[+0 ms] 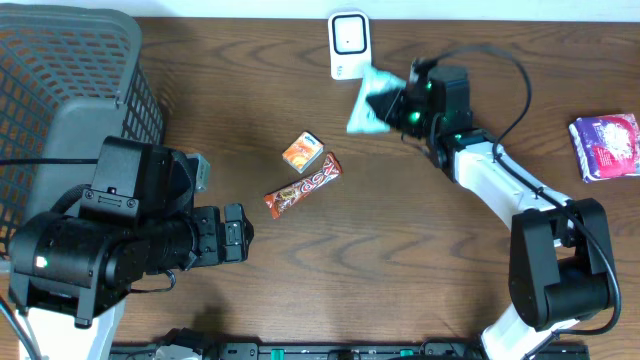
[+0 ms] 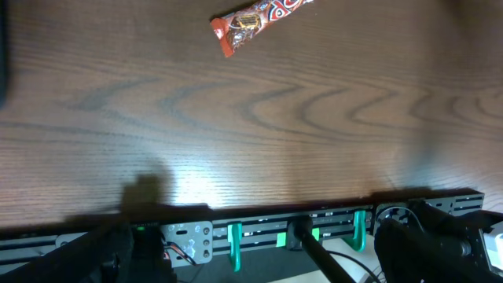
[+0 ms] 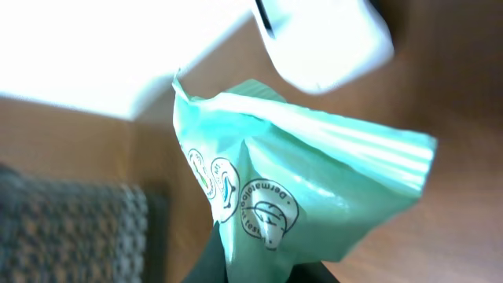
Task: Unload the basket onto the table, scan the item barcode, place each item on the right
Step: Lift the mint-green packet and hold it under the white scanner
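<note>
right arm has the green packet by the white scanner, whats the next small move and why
Probably tilt the green packet toward the scanner: the right gripper is shut on it just beside the scanner, and no barcode shows in the wrist view.

Even overhead light; glare on the table (image 2: 189, 189); scanner (image 3: 322, 39) overexposed and blurred.

Your left arm (image 1: 130, 235) is bulky matte black with a small green light; your right arm (image 1: 495, 180) has white links, black joints, and a looping black cable (image 1: 527, 85).
</note>
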Available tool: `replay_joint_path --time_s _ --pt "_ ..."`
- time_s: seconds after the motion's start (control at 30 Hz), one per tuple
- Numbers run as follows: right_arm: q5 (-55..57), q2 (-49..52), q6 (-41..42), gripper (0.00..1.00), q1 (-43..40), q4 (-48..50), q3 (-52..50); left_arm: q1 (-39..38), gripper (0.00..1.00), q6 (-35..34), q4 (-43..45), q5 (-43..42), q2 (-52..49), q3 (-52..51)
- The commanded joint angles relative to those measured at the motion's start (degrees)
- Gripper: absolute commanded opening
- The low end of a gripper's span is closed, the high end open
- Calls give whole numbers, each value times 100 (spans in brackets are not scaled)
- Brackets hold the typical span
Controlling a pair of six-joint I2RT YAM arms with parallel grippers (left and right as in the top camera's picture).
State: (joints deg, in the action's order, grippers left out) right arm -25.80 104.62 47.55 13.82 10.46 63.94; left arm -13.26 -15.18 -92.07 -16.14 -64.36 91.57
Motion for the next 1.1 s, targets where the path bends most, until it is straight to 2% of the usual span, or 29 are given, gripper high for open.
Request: replay_joint_path --time_s 0.0,0.13,0.27,0.43,0.57,0.7,0.8,1.07 --pt "1069 -9 973 1 94 568 50 22 98 13 -107 39 2 39" --pt "1908 149 1268 1 251 1261 138 22 98 13 -107 37 2 39" --pt "2096 527 1239 1 289 1237 841 22 98 13 -107 37 2 39" --pt "1714 1471 1027 1 295 457 2577 22 98 13 -107 37 2 39" --pt "1471 2308 588 1 295 -686 4205 22 98 13 -109 37 2 39" --pt "997 2927 269 1 310 -1440 5322 22 98 13 -107 37 2 39" --pt "358 3274 251 1 310 -1464 5698 22 98 13 -107 39 2 39" --pt "249 3497 166 1 256 -1700 5713 22 98 13 -107 37 2 39"
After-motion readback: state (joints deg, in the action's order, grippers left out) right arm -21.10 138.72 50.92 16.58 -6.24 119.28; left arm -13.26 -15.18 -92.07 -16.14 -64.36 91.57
